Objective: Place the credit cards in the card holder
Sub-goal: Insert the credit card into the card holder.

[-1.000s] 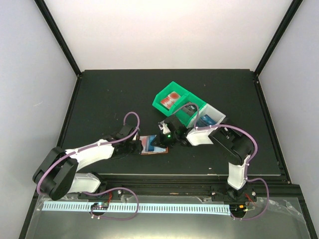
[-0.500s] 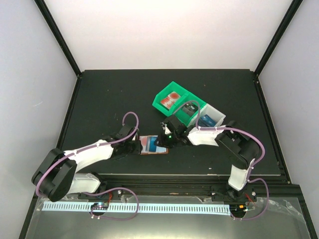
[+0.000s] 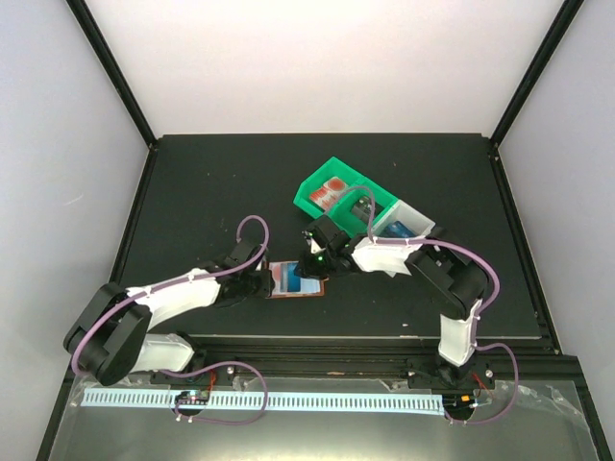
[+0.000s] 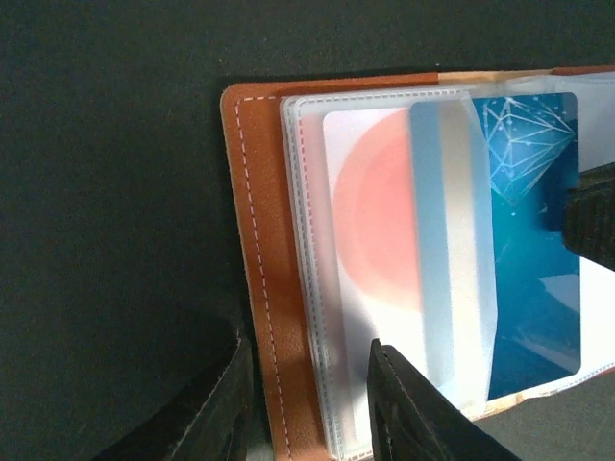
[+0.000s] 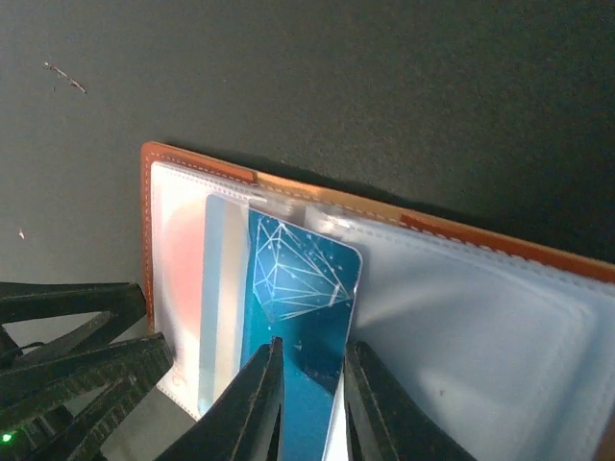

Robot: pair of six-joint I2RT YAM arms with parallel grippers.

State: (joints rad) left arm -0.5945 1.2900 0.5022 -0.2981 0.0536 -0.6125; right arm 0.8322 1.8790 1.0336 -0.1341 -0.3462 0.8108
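Right gripper (image 5: 309, 394) is open at the blue card (image 5: 306, 365), which could be buckled ahead if pushed crooked into the card holder (image 5: 461, 317).

card (image 5: 303, 317) half in card holder (image 4: 252, 240) | bins (image 3: 312, 197) behind-right

The overhead view was evenly and brightly lit from above; the pale back wall (image 3: 327, 67) was washed nearly white, while the dark bench (image 3: 192, 192) stayed matte, without glare, and carried only faint shadows beneath the arms. Both wrist views were dimmer and softer; the clear sleeves of the card holder (image 4: 264, 288) gave a milky sheen over the blue card (image 5: 303, 327); the left hand (image 4: 307, 408) and the right hand (image 5: 309, 408) were dark and blurred at the lower edge.
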